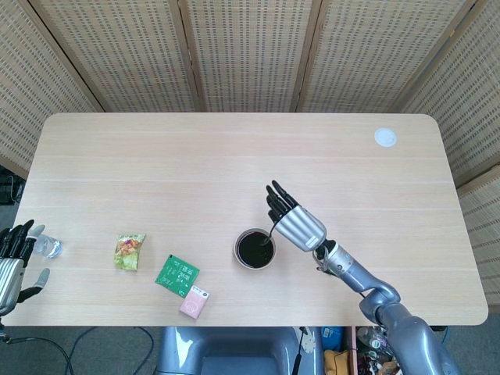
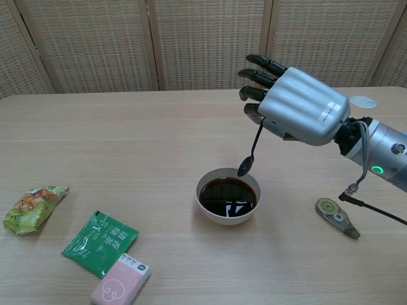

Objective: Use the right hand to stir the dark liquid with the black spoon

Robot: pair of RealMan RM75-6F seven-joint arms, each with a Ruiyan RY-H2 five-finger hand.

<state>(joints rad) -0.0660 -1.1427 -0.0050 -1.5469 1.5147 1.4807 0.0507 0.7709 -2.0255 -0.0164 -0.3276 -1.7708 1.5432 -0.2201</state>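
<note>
**Spoon bowl poised at the rim of the dark liquid**

Fingers of the right hand reach out fairly straight toward 10 o'clock, and the black spoon hangs from under them, its handle pinched at the hand's underside. The chest view shows the spoon's bowl end at the far rim of the white bowl, just above the dark liquid; whether it touches the surface cannot be told. From the head view the spoon is a thin line over the bowl, mostly covered by the right hand at the bowl's 2 o'clock.

Only the head view shows the left hand, at the table's 8 o'clock edge, fingers spread and empty, beside a small clear object. Only the chest view shows the tape dispenser at the bowl's 3 o'clock. Both views show the snack bag, green packet and pink packet.
</note>
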